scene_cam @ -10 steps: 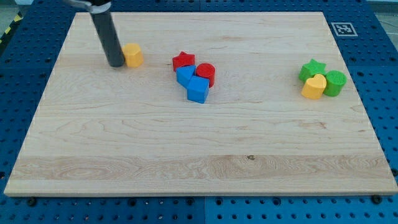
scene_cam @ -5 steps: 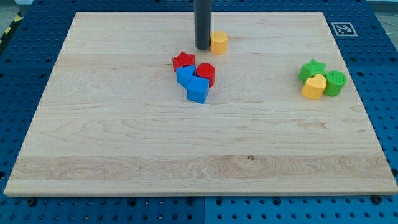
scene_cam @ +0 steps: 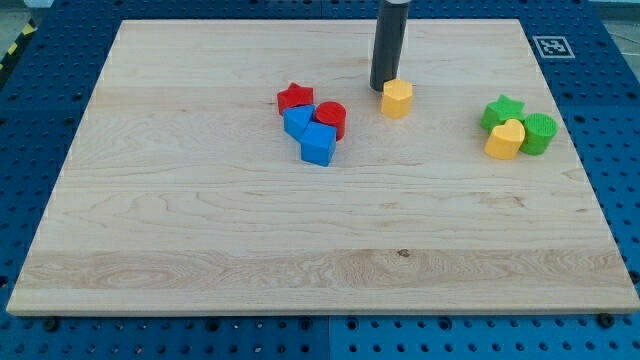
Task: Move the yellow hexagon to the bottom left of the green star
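Note:
The yellow hexagon (scene_cam: 397, 98) lies on the wooden board, right of the middle near the view's top. My tip (scene_cam: 383, 88) stands right against its upper left side. The green star (scene_cam: 502, 110) lies at the view's right, well to the right of the hexagon. A yellow heart (scene_cam: 505, 140) touches the star at its lower side and a green cylinder (scene_cam: 538, 133) sits at the star's lower right.
A cluster sits left of the hexagon: a red star (scene_cam: 294, 98), a red cylinder (scene_cam: 331, 119), and two blue blocks (scene_cam: 298, 123) (scene_cam: 319, 145). A fiducial tag (scene_cam: 551, 46) marks the board's top right corner.
My tip has pushed the yellow hexagon from the view's upper left far to the right, past the red and blue cluster, and slightly down. The other blocks have not moved.

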